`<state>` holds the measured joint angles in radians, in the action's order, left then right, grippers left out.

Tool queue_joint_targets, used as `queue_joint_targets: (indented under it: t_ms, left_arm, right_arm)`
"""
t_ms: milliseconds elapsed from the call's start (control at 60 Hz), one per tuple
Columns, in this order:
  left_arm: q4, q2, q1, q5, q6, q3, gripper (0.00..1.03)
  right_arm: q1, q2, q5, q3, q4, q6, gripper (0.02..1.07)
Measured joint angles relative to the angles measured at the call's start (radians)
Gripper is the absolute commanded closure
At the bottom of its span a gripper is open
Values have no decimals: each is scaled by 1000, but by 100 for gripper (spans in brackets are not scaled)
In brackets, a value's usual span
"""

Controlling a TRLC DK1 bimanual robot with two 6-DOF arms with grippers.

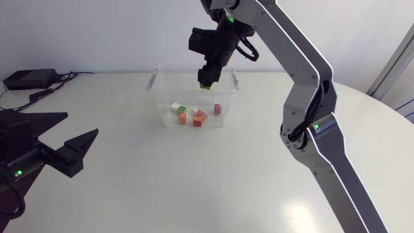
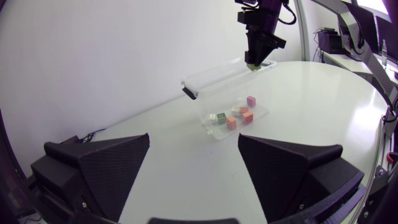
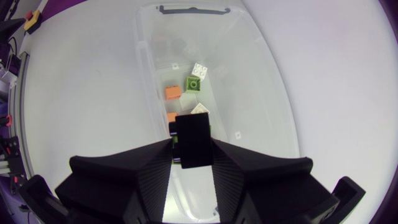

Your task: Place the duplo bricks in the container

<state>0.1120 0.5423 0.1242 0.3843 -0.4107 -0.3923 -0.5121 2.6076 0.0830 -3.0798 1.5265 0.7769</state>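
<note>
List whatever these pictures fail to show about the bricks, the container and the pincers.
- The green duplo brick in the right pincer: the head view shows only its lower end and the right wrist view a mere sliver, with the pincer covering the rest.
- The loose bricks in the container: exact count unsure. They are small and overlapping in the head view, and the pincer covers the nearest in the right wrist view.
- The left pincer: its arm is cut off by the head view's edge.

The container (image 1: pixel 165 107) is clear, shiny plastic, the duplo bricks (image 1: pixel 199 118) inside it are hard, bright plastic like the green brick (image 1: pixel 204 85) above it, the table (image 1: pixel 194 184) under it is smooth, white and a bit shiny, and the right gripper (image 1: pixel 206 81) above it is dull black.
</note>
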Motion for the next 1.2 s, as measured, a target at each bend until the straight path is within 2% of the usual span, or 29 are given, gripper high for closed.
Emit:
queue_joint_targets:
  t_ms: [550, 1200]
  left_arm:
    - [80, -75, 0, 0, 0, 0, 4]
    - [142, -181, 0, -8, 27, -1, 4]
  right_arm:
    - [26, -5, 6, 0, -1, -103, 87]
    - [81, -18, 24, 0, -50, -309, 87]
